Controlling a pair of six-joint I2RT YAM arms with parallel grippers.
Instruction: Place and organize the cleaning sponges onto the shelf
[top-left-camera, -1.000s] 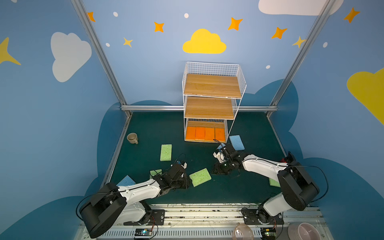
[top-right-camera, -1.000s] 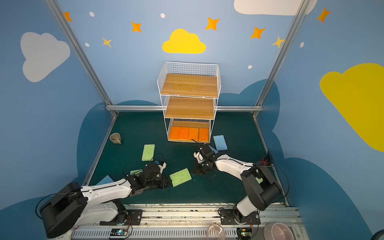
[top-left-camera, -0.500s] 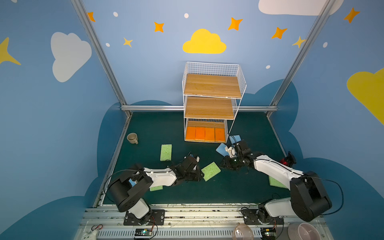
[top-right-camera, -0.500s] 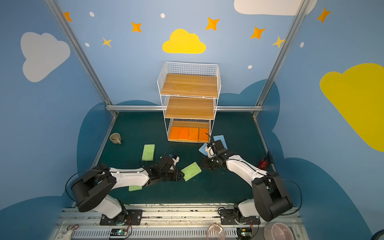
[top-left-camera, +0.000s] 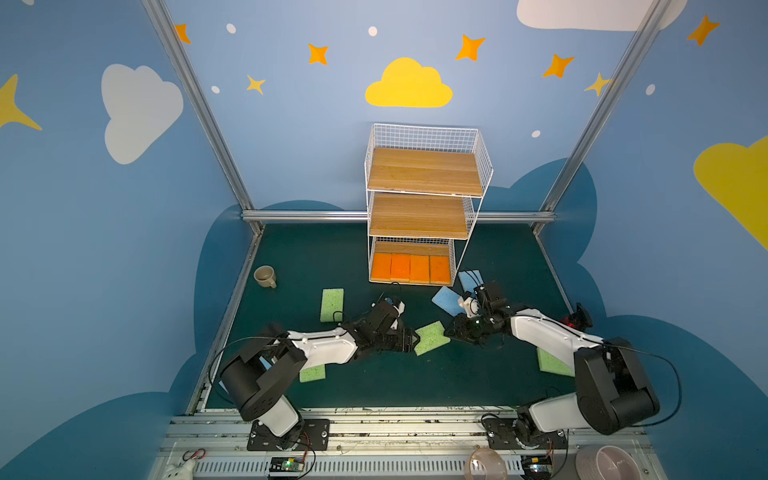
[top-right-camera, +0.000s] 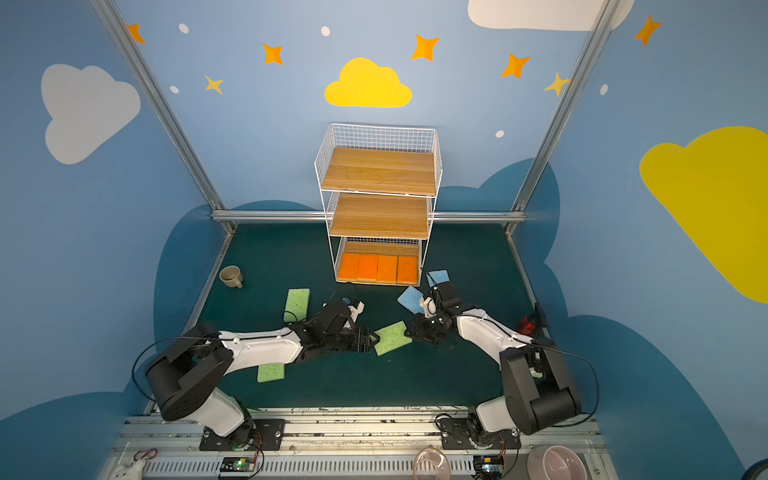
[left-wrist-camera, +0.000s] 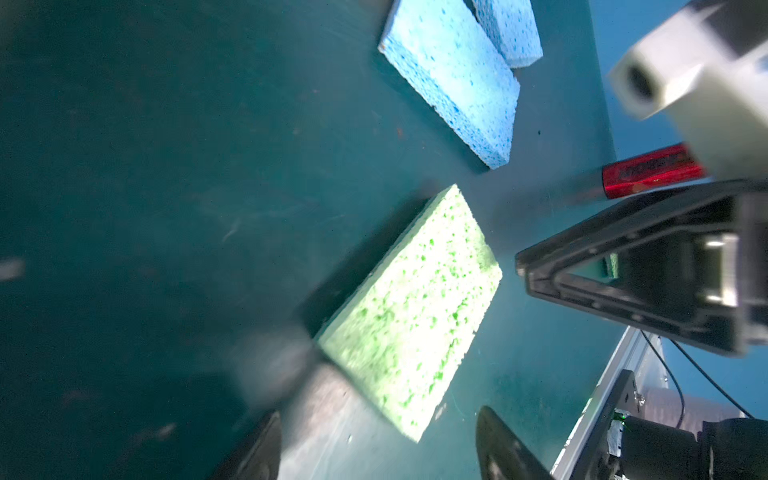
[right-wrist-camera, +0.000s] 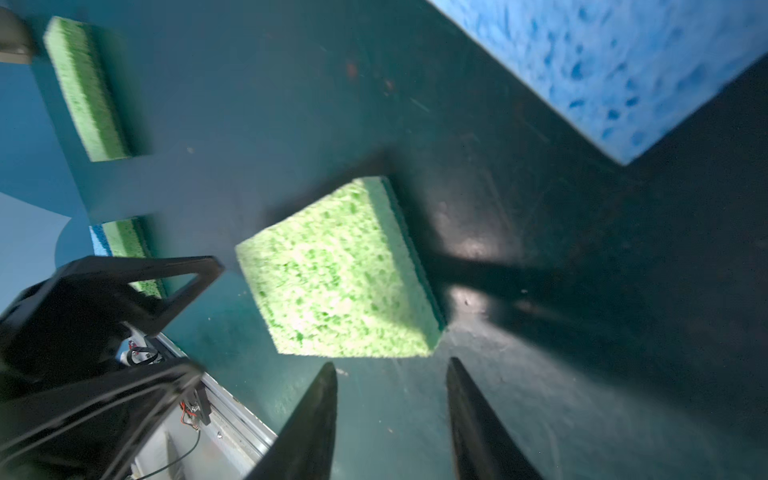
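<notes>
You're maybe a third in: four orange sponges (top-left-camera: 410, 268) sit on the bottom tier of the shelf (top-left-camera: 424, 178). Left hand (top-left-camera: 411, 338) and right hand (top-left-camera: 451, 332), both apart and empty, flank a green sponge (top-left-camera: 432, 337) mid-tabletop (top-left-camera: 374, 386). The other greens and blues wait there too.

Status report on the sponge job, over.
Both open: left pincer, right pincer. One green sponge flat between them, ungripped. Four orange sponges on shelf bottom. One blue sponge beside right pincer.
</notes>
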